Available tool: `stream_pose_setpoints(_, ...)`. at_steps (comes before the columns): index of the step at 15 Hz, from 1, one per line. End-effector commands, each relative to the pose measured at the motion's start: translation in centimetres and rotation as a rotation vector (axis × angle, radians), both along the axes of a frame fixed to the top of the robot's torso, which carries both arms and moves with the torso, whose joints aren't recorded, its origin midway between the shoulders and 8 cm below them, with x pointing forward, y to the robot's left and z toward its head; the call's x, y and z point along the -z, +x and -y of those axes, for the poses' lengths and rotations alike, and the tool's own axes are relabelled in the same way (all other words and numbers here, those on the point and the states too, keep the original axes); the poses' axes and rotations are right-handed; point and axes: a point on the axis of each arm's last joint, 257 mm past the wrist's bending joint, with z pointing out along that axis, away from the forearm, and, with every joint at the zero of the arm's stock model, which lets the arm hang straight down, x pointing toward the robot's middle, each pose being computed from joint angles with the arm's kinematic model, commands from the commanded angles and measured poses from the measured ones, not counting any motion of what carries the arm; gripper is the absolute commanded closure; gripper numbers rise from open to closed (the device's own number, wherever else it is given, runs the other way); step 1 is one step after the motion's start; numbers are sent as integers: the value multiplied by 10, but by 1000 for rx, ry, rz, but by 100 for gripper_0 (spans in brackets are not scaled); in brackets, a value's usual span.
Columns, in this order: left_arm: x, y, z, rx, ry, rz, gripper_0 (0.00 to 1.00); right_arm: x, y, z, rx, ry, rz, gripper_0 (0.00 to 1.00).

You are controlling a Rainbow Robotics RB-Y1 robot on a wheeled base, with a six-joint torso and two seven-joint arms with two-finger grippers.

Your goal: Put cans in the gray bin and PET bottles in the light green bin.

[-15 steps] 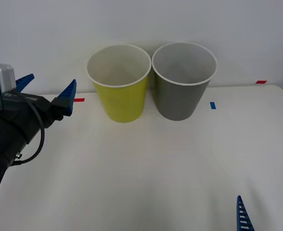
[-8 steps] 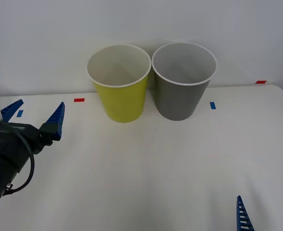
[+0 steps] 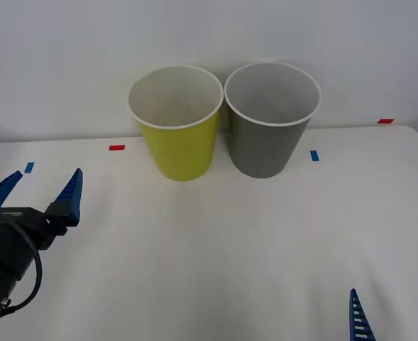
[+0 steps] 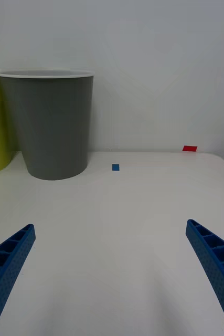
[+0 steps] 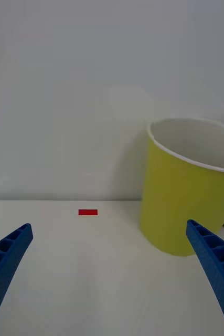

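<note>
At the far side of my white desk [image 3: 265,249] two round tapered buckets stand upright, side by side with their white rims touching or very nearly so. The light green bin [image 3: 177,121] is on my left: yellow-green outside, white inside, with nothing visible in the part of its inside I can see. The gray bin [image 3: 271,117] is on my right, dark gray outside and pale within, the same size as its neighbour.

My left pincer [image 3: 35,188] hovers over the desk's left side, well short of the green bucket, its blue ribbed fingers [image 5: 4,262] spread apart and holding nothing. My right pincer [image 3: 392,312] sits low at the near right edge, also released and empty, its fingers [image 4: 211,262] wide apart, facing the gray bucket across bare desk.

Small red and blue tape marks [image 3: 116,148] dot the surface near the back.
</note>
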Motion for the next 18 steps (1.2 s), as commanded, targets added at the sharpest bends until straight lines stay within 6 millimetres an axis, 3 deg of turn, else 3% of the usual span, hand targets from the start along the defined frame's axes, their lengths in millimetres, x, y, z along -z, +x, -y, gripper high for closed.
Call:
stream_pose_setpoints(1, 17, -11, -15, -20, 53, 54, 0, 0, 0, 0, 0, 0, 0, 0)
stream_pose_setpoints(9, 77, -68, -15, -33, 48, 94, 0, 0, 0, 0, 0, 0, 0, 0)
stream_pose_setpoints(18, 109, -142, -8, -60, 82, 4, 0, 0, 0, 0, 0, 0, 0, 0)
